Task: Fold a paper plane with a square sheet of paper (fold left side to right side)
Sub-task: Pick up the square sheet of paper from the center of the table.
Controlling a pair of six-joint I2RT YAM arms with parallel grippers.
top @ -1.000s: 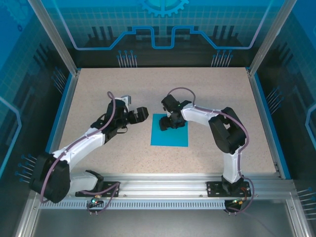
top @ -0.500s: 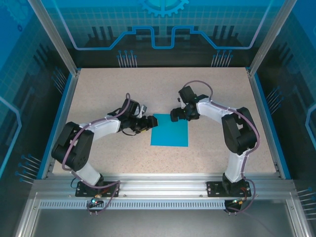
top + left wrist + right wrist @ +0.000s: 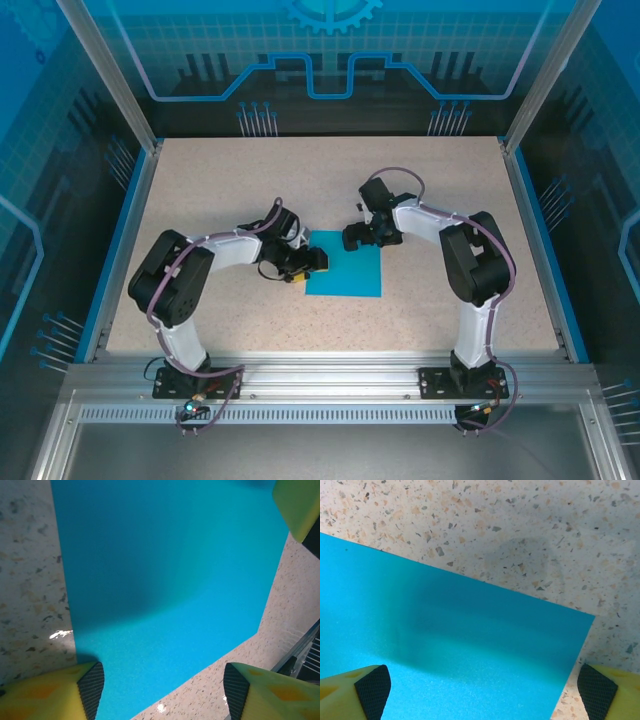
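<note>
The square sheet of paper [image 3: 345, 268] lies flat and unfolded near the middle of the desk [image 3: 200, 180], so I judge that the left-to-right fold is not yet begun.

The main danger is at the left edge. The paper is thin and lies fully flat, so a finger has very little to catch. If the left end effector [image 3: 308, 263] closes without getting under the edge, it may only push the sheet to the right or wrinkle it. The sheet could also turn on the smooth desk if nothing presses it down, and then the edges would not meet and the crease would come out crooked. A grip taken too near one corner may lift that corner alone and give a slanted fold.

The left end effector is low at the left edge of the sheet. In the left wrist view its fingers [image 3: 75, 695] stand apart with nothing clamped, and the edge of the paper passes between them. I cannot tell if the tips touch the paper.

The right end effector [image 3: 358, 236] is over the far edge of the sheet. In the right wrist view its fingers [image 3: 365, 690] are wide apart and empty, and one corner of the sheet [image 3: 470, 645] lies just beside one of the fingers.
</note>
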